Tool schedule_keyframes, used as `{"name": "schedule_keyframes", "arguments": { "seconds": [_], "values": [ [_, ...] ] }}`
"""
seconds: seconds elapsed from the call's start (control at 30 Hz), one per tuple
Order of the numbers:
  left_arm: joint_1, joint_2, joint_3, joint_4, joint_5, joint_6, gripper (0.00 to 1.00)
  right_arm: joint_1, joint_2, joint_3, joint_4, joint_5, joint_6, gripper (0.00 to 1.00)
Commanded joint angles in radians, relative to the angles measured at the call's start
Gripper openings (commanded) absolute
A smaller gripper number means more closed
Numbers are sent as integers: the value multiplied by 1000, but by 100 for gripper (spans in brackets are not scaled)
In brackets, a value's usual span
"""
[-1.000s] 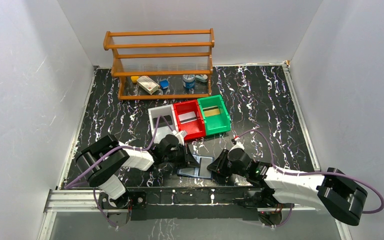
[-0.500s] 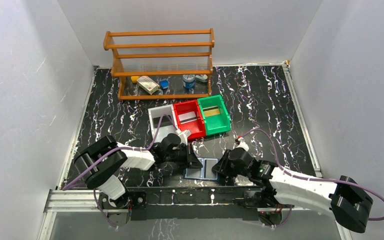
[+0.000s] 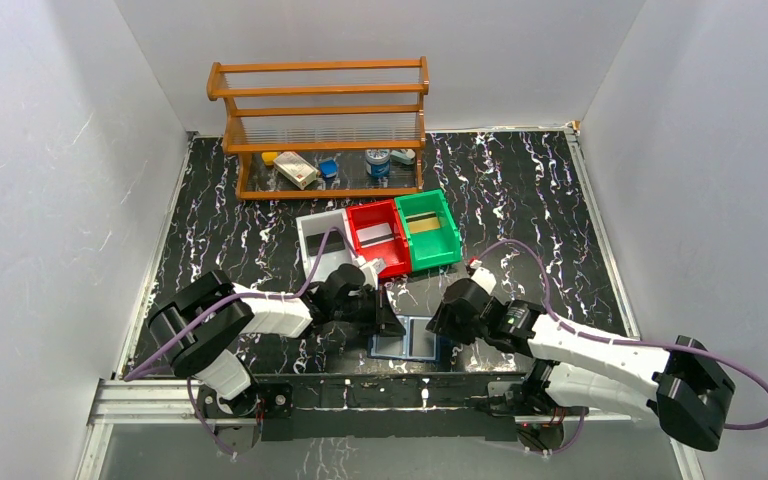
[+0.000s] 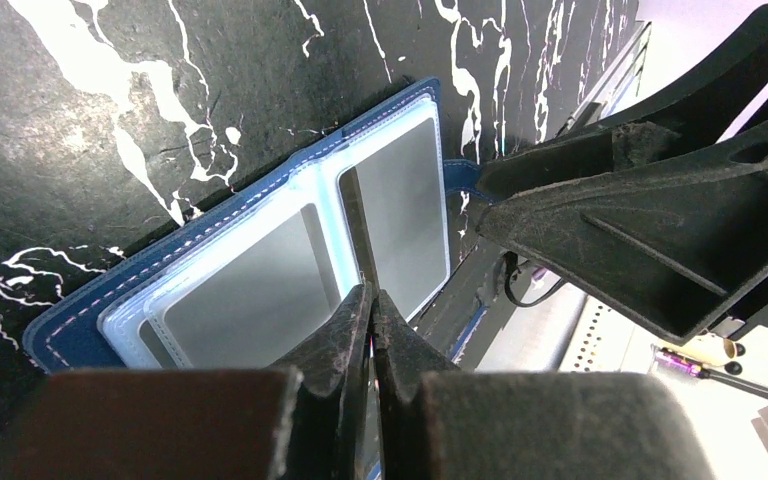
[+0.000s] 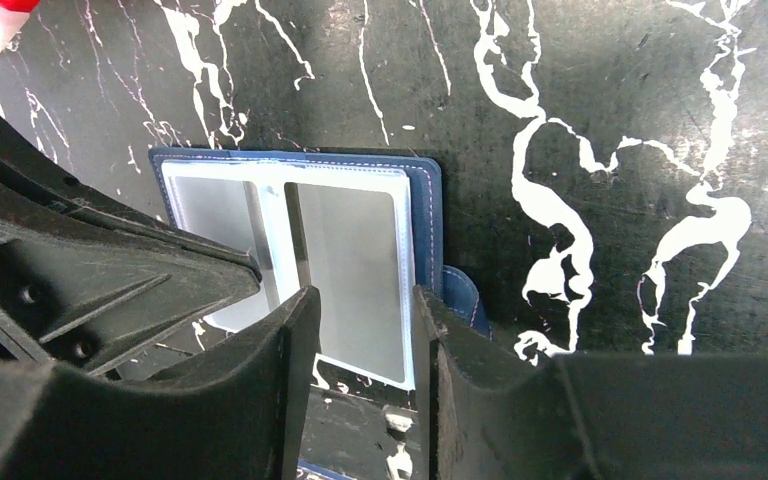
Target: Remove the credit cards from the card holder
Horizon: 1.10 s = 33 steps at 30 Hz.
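The left gripper [image 4: 368, 296], fingers pressed together, bears on the centre fold from the 9 o'clock side; as the anchor, it should press firmly without sliding. The card holder [image 3: 405, 342] lies open and flat at the table's [image 3: 520, 200] 6 o'clock edge, with grey cards [image 5: 352, 270] in clear sleeves. The right gripper [image 5: 364, 296], at 3 o'clock, has its fingers partly spread and empty. It needs to catch one card's edge, not the sleeve, and draw it straight out.
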Motion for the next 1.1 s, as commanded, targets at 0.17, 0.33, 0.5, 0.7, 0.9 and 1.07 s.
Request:
{"name": "schedule_keyframes", "arguments": {
  "seconds": [0.17,0.33,0.5,0.7,0.9,1.07],
  "values": [
    [-5,-23,38,-34,25,42,3,4,4,-22,131,-30,-40,39],
    [-5,-18,40,-28,33,40,4,5,30,-52,158,-44,-20,38],
    [-4,-10,50,-27,46,39,5,5,72,-55,152,-51,-6,38],
    [-5,3,54,-27,56,37,7,5,110,-65,181,-71,-4,38],
    [-5,-8,46,-71,20,29,19,5,138,-96,218,-80,19,38],
    [-4,-27,30,-87,-12,23,26,5,146,-122,240,-89,33,38]
  ]
}}
